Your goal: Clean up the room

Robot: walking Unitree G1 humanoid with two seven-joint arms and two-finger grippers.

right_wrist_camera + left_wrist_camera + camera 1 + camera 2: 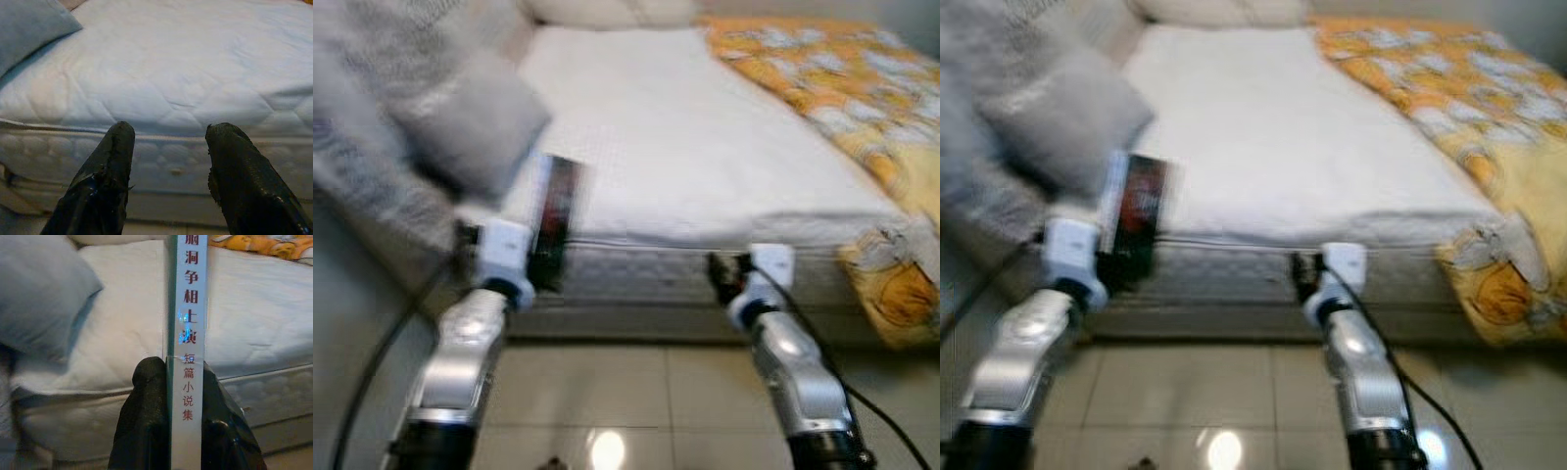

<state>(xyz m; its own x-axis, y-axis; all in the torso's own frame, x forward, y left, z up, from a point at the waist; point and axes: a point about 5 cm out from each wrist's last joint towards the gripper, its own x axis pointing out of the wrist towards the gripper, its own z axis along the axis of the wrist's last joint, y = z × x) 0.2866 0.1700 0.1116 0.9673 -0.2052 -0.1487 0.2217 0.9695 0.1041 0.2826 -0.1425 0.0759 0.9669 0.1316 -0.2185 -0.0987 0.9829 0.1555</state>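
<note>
Presently, in the left eye view, the left gripper [540,262] holds a thin book with a dark cover and white spine [555,217] upright just in front of the near edge of the white quilted mattress [685,147]. The book's long axis runs vertically, its top end pointing up. A grey pillow [460,117] lies on the mattress beside it, and an orange patterned blanket [842,88] drapes the far right side. The right gripper [729,274] hangs near the mattress edge over the pale tiled floor [636,392].

In the right eye view the same layout appears, blurred; the book [1139,211] stands apart from the mattress top, not resting on it.

In the left wrist view, the black fingers [146,416] clamp the book's lower end only, one on each cover, with the white spine [188,333] facing the camera and its printed red characters running lengthwise. Risk, by judgement: the grip sits low on a tall, thin item, so a jolt while walking could let it pivot or slip to the floor; it could also strike the mattress edge.

In the right wrist view, the right gripper [168,161] is spread wide and carries nothing, facing the mattress side [161,161].
</note>
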